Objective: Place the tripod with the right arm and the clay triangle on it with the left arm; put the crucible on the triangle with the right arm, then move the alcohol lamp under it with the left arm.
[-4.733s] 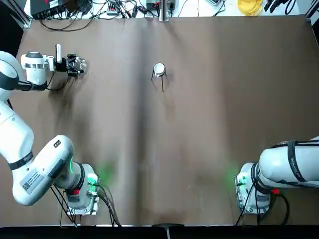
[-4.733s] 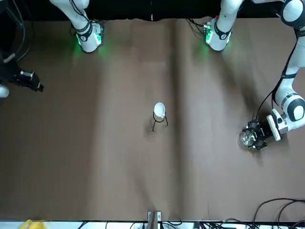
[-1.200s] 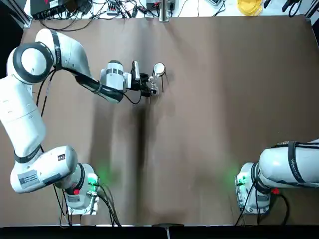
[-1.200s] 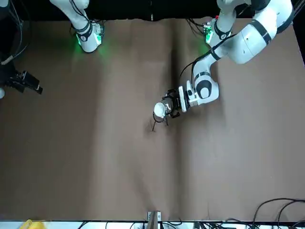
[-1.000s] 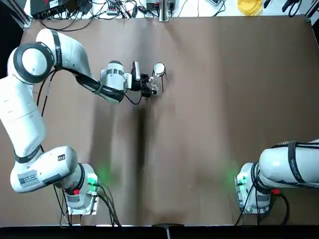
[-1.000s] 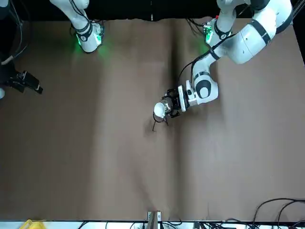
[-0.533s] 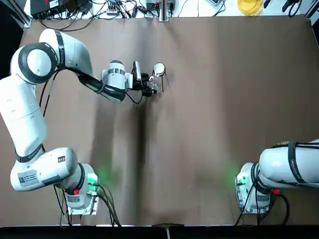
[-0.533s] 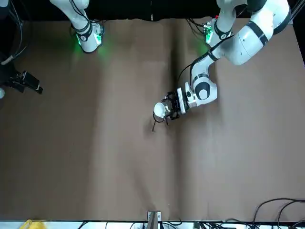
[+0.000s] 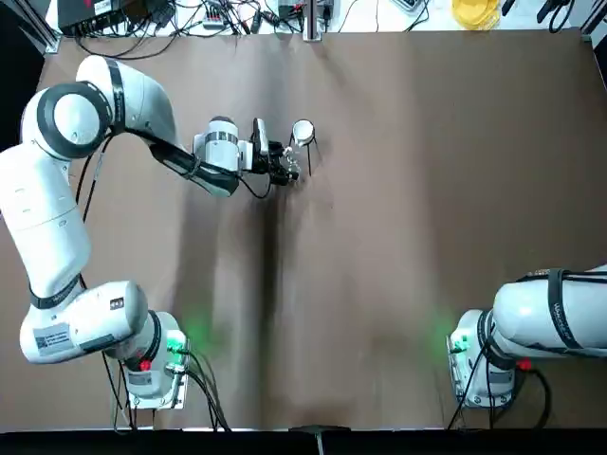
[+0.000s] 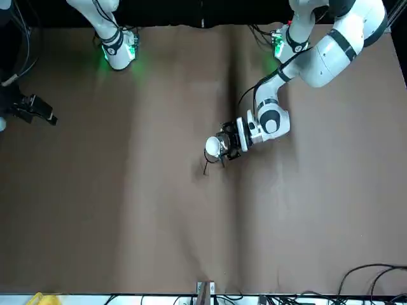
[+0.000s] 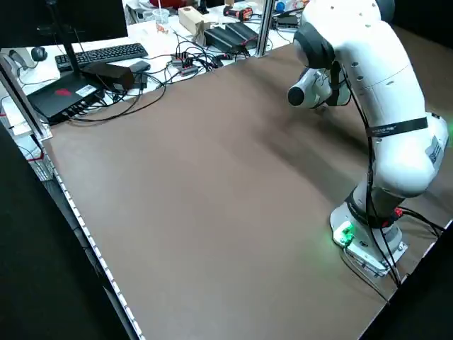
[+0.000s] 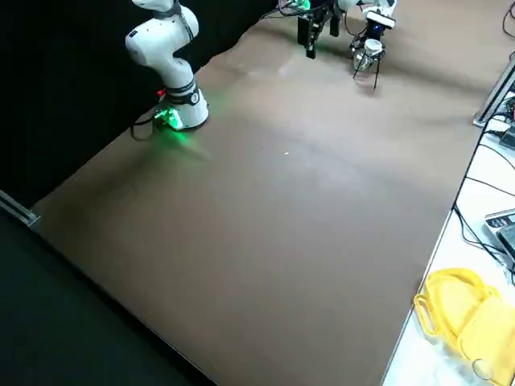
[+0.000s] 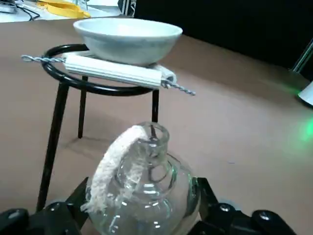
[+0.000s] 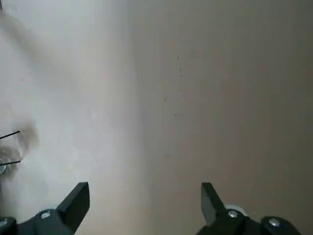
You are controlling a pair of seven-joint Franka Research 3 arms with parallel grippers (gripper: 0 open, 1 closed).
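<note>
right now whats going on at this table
The left pincer is shut on the alcohol lamp and holds it just beside the tripod, not yet under the ring. The clay triangle lies on the ring with the crucible sitting on it. The right pincer hangs open over bare table, away from the setup.

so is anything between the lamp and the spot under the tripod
Only the tripod's own legs: the alcohol lamp, shut in the left gripper, faces one of them. Nothing else shows on the table under the crucible.
</note>
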